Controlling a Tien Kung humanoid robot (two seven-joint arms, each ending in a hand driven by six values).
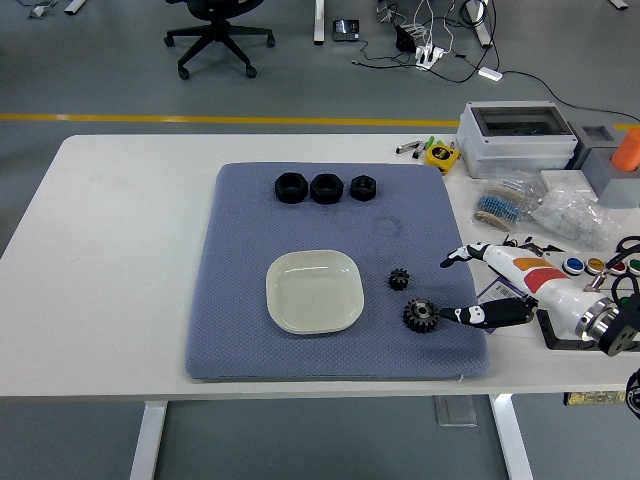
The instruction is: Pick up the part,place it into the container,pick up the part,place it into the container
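The larger black gear (pixel 421 316) lies on the blue mat just right of the empty white dish (pixel 314 291), a smaller gear (pixel 400 279) above it. The right hand (pixel 500 288) sits right of the gears, fingers (pixel 458 257) spread, holding nothing, one fingertip about touching the larger gear. This looks like the first pick-up, which calls for closing on that gear and lifting.

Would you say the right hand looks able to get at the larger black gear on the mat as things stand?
Probably yes. The right hand is open right beside the larger gear, one fingertip almost at its edge, with nothing between them. The smaller gear and plate sit clear of the way.
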